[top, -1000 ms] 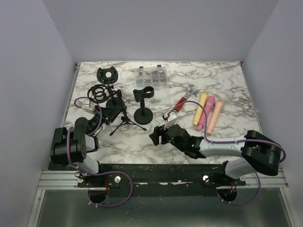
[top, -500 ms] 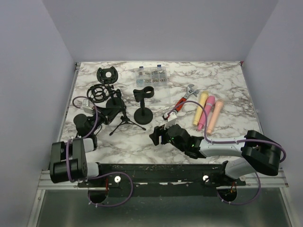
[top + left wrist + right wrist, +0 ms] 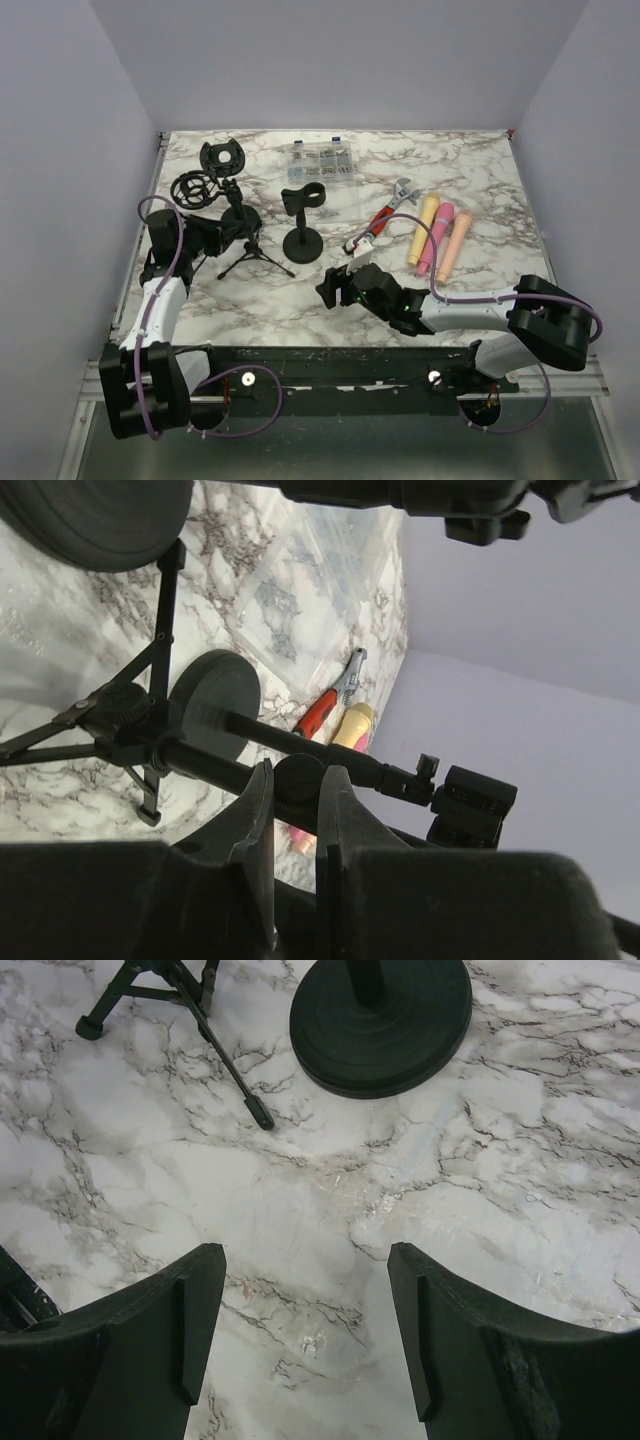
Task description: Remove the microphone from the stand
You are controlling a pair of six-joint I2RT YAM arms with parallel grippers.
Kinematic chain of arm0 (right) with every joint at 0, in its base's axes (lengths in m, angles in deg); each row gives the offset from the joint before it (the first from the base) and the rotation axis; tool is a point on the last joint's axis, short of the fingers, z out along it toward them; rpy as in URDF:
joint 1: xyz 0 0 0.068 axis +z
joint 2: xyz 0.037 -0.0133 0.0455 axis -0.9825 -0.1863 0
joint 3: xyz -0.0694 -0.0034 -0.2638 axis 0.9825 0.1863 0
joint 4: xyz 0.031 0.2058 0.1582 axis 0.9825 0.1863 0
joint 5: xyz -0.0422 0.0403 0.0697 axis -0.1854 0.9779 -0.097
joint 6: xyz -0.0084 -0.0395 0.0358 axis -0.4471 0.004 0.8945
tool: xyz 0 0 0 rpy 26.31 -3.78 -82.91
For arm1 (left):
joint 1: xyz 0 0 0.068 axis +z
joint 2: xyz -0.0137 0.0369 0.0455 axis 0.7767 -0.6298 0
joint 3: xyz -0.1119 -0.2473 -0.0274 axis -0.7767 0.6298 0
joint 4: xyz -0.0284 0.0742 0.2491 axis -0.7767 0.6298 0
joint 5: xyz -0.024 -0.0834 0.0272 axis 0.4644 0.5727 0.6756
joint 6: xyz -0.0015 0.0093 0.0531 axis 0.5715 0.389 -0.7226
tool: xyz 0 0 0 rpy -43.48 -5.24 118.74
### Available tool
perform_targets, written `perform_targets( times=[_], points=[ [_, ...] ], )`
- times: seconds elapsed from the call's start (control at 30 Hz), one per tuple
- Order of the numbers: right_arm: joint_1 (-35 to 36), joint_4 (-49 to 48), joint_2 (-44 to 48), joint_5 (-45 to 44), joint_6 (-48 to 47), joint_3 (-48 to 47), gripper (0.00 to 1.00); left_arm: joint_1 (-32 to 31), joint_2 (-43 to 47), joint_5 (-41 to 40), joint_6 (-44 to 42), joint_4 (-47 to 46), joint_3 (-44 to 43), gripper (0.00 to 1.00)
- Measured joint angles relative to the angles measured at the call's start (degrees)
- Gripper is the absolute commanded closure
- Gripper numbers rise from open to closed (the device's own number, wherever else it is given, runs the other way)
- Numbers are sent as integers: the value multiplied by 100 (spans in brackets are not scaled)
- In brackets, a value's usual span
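A black tripod stand [image 3: 250, 252] with a ring shock mount [image 3: 193, 188] on top stands at the left. My left gripper [image 3: 215, 228] [image 3: 297, 785] is shut on a round black knob [image 3: 300, 780] of that stand. The mount holds no microphone. Yellow [image 3: 424, 228], pink [image 3: 435, 238] and peach [image 3: 453, 243] microphones lie on the table at the right, apart from any stand. My right gripper [image 3: 328, 285] [image 3: 305, 1330] is open over bare marble, with nothing between its fingers.
A round-base desk stand [image 3: 303, 240] [image 3: 380, 1020] with an empty clip stands in the middle. A second shock mount [image 3: 222, 158] and a clear parts box [image 3: 322, 160] sit at the back. A red-handled wrench [image 3: 385, 215] lies left of the microphones. A tripod foot [image 3: 260, 1115] lies ahead of the right gripper.
My left gripper has closed on the stand's knob and the left arm has swung out to the left. The tripod stand and its shock mount shifted slightly left. The right arm has not moved.
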Motion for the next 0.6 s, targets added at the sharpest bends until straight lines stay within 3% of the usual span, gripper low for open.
perform_targets(
  times=[0.2,0.4,0.43,0.5,0.57,0.6],
  points=[
    [0,0,33,-4,0,50,26,0,-164,-245,48,1276,-658,100],
    [0,2,37,-2,0,76,26,0,57,-479,164,1821,-741,98],
    [0,2,35,-2,0,76,26,0,98,-503,173,1860,-741,83],
    [0,0,35,-2,0,76,26,2,149,-516,173,1840,-715,42],
    [0,0,35,-2,0,76,26,2,203,-564,103,1788,-608,15],
    [0,0,35,-2,0,76,26,7,216,-597,149,1797,-546,9]
  ],
)
